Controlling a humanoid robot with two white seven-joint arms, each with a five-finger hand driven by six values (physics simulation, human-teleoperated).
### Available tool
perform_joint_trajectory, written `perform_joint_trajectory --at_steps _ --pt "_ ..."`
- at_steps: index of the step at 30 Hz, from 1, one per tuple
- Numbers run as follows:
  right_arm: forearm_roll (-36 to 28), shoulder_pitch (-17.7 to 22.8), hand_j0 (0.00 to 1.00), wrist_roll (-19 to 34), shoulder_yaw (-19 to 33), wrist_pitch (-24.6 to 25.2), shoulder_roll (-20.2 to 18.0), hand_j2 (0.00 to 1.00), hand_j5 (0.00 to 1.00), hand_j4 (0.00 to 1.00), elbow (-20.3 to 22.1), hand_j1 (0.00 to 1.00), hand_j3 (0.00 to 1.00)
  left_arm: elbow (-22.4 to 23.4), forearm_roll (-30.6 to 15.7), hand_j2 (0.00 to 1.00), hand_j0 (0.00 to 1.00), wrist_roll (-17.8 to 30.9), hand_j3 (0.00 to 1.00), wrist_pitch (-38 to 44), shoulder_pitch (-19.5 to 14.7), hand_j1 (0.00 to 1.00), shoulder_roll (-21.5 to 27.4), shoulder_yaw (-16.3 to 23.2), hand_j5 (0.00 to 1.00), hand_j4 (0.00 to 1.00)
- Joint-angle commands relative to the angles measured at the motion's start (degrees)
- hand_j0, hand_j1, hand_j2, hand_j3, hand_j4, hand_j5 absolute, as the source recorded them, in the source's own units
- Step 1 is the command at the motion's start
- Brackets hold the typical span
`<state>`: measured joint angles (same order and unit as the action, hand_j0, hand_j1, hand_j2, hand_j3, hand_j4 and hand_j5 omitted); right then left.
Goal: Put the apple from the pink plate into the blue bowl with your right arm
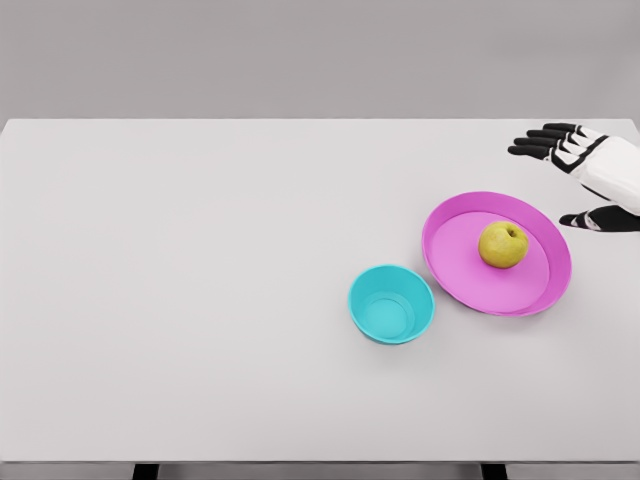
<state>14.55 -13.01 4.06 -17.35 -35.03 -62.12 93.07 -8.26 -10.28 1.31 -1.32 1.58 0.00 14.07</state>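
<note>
Nearest to us in the head view is the front edge of the white surface (200,400), with two dark legs just showing beneath it. The surface fills most of the picture, and behind it we see a plain grey wall. A little further in stands the blue bowl (391,304), upright with nothing in it. Just beside it, to the right and slightly further back, lies the pink plate (460,265), and on it we see the yellow-green apple (503,245), right of the plate's middle. Our right hand (590,175) hovers beyond the plate's far right rim, fingers (535,140) spread and holding nothing, thumb apart below
</note>
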Motion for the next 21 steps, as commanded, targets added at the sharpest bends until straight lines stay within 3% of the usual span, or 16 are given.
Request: perform_joint_trajectory --at_steps 1,4,7,8,10,11,12,15,17,20,21 --pt "-0.4 0.0 1.0 0.0 -0.1 0.0 -0.1 1.0 1.0 1.0 -0.2 1.0 1.0 0.0 0.0 1.0 1.0 0.0 1.0 0.0 0.0 1.0 0.0 0.0 1.0 1.0" --pt "-0.7 -0.2 1.0 -0.3 0.4 0.0 -0.2 1.0 1.0 1.0 -0.6 1.0 1.0 0.0 0.0 1.0 1.0 0.0 1.0 0.0 0.0 1.0 0.0 0.0 1.0 1.0" --pt "-0.4 -0.2 1.0 0.1 0.9 0.0 0.4 1.0 1.0 1.0 -6.8 1.0 1.0 0.0 0.0 1.0 1.0 0.0 1.0 0.0 0.0 1.0 0.0 0.0 1.0 1.0" --pt "-0.3 0.1 1.0 3.6 0.5 0.0 0.6 1.0 1.0 1.0 -6.9 1.0 1.0 0.0 0.0 1.0 1.0 0.0 1.0 0.0 0.0 1.0 0.0 0.0 1.0 1.0" --pt "-0.4 -0.6 1.0 20.5 1.0 0.0 0.6 1.0 1.0 1.0 -6.9 1.0 1.0 0.0 0.0 1.0 1.0 0.0 1.0 0.0 0.0 1.0 0.0 0.0 1.0 1.0" --pt "-0.4 -1.4 1.0 26.1 1.2 0.0 0.6 1.0 1.0 1.0 -7.0 1.0 1.0 0.0 0.0 1.0 1.0 0.0 1.0 0.0 0.0 1.0 0.0 0.0 1.0 1.0" --pt "-0.5 -2.9 1.0 29.8 1.3 0.0 0.6 1.0 1.0 1.0 -7.4 1.0 1.0 0.0 0.0 1.0 1.0 0.0 1.0 0.0 0.0 1.0 0.0 0.0 1.0 1.0" --pt "-0.7 -5.9 1.0 30.9 2.8 0.0 1.3 1.0 1.0 1.0 -7.9 1.0 1.0 0.0 0.0 1.0 1.0 0.0 1.0 0.0 0.1 1.0 0.0 0.0 1.0 1.0" --pt "-0.6 -9.1 1.0 30.9 1.2 0.0 3.8 1.0 1.0 1.0 -10.2 1.0 1.0 0.0 0.0 1.0 1.0 0.0 1.0 0.0 0.0 1.0 0.0 0.0 1.0 1.0" --pt "-0.5 -17.6 1.0 30.9 -12.0 0.0 7.5 1.0 1.0 1.0 -16.7 1.0 1.0 0.0 0.0 1.0 1.0 0.0 1.0 0.0 0.0 1.0 0.0 0.0 1.0 1.0" --pt "-0.5 -18.9 1.0 30.9 -14.3 0.0 7.9 1.0 1.0 1.0 -17.5 1.0 1.0 0.0 0.0 1.0 1.0 0.0 1.0 0.0 0.0 1.0 0.0 0.0 1.0 1.0"
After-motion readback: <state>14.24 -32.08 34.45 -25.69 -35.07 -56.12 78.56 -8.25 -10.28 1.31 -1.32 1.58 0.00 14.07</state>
